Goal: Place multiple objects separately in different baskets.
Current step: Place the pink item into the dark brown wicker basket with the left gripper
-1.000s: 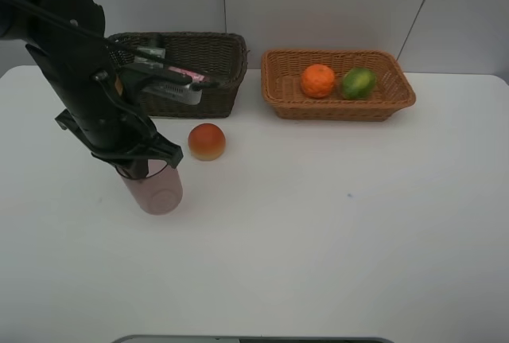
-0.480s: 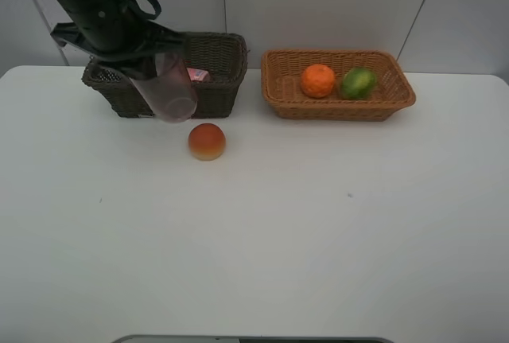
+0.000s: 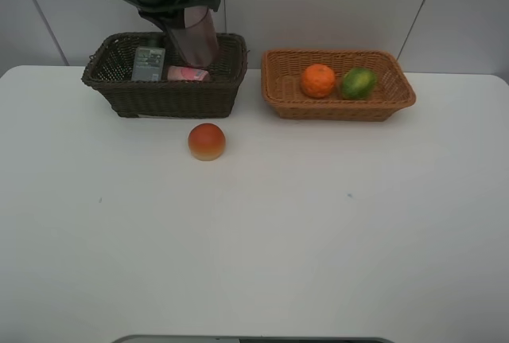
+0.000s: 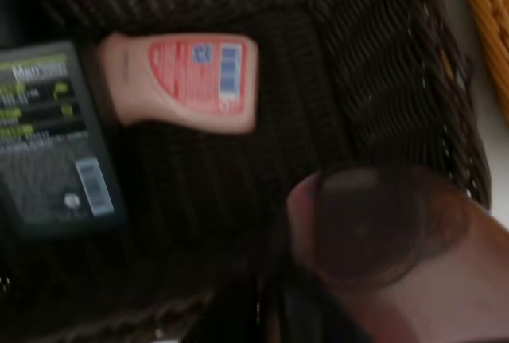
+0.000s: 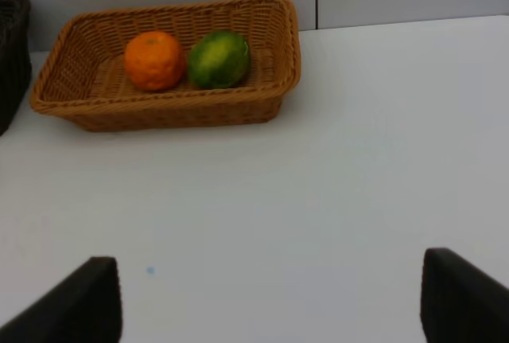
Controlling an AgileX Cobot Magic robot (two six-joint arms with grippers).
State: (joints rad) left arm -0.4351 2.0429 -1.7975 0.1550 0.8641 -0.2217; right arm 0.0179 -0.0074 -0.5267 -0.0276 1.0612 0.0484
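Above dark basket now: left hand clamped on pink cup, carried from table; right hand wide, empty.

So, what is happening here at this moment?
The left gripper holds the translucent pink cup over the dark brown basket, where a pink bottle and a dark-grey bottle already lie. The orange-tan basket holds a tangerine and a green fruit. The peach-like fruit sits alone on the table. The right gripper is open above the table.
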